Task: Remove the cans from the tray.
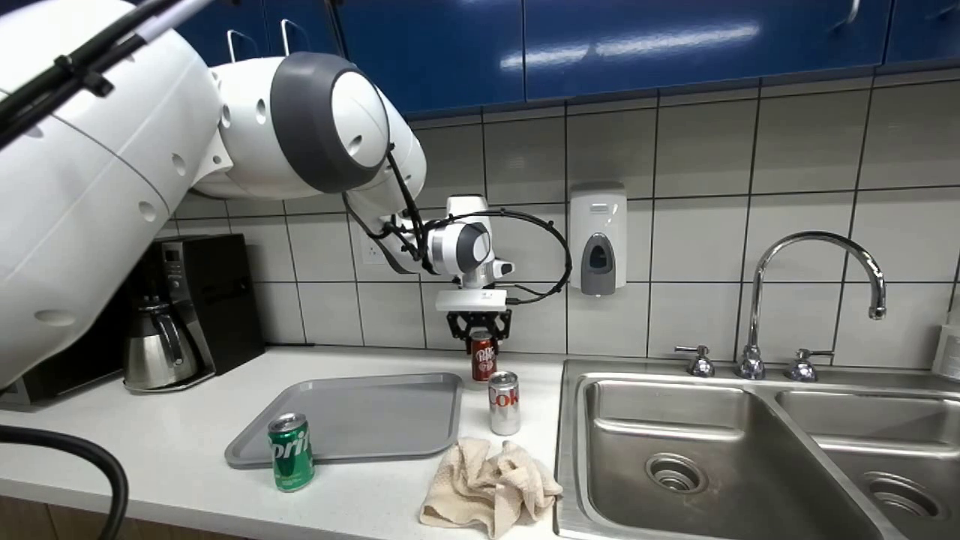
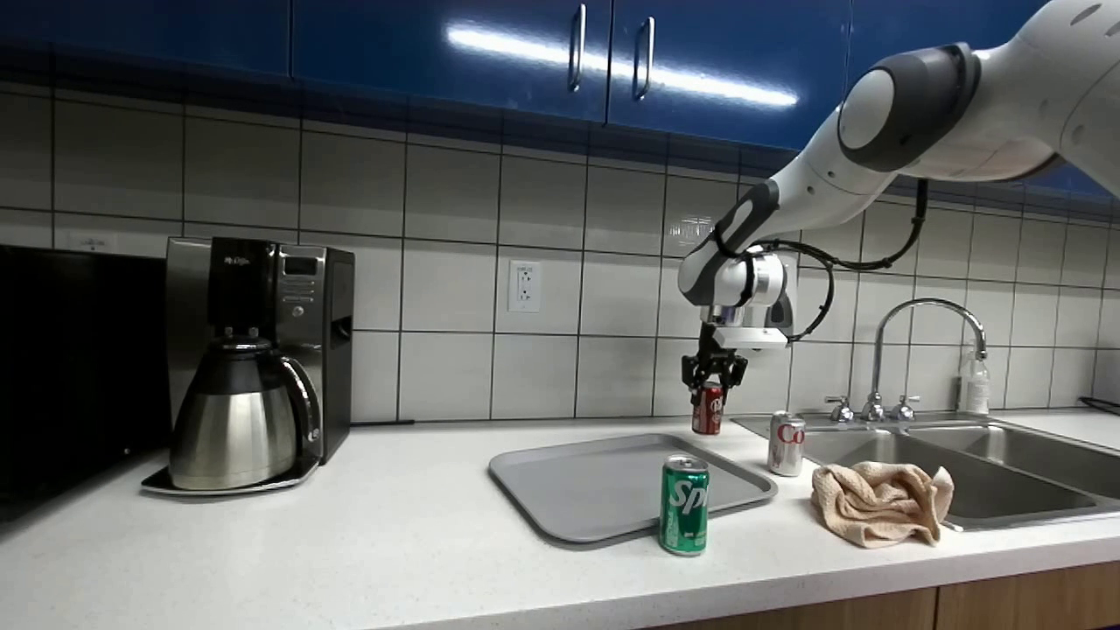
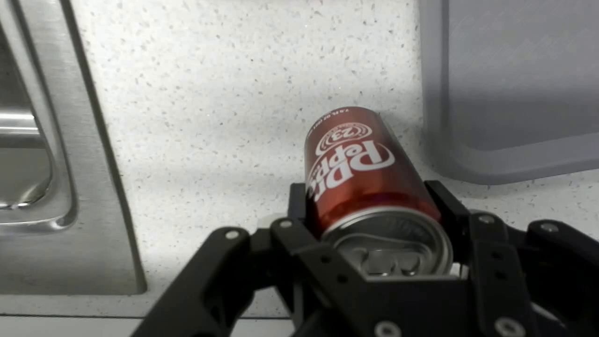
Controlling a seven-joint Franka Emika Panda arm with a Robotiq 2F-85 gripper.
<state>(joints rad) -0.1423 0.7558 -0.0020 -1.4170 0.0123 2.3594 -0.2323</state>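
We've got the black two-fingered claw [image 3: 366,193] pinching the small dark red metal can [image 3: 353,161] just beside the flat grey rectangular tray [image 1: 382,414], so let's seat that can squarely, then loosen slowly and rise straight.

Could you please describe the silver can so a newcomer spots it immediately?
Start at the steel sink, with a beige cloth lying beside it. Behind the cloth, between sink and grey tray, stands the silver can. Red lettering on silver distinguishes it from the green can and dark red can.
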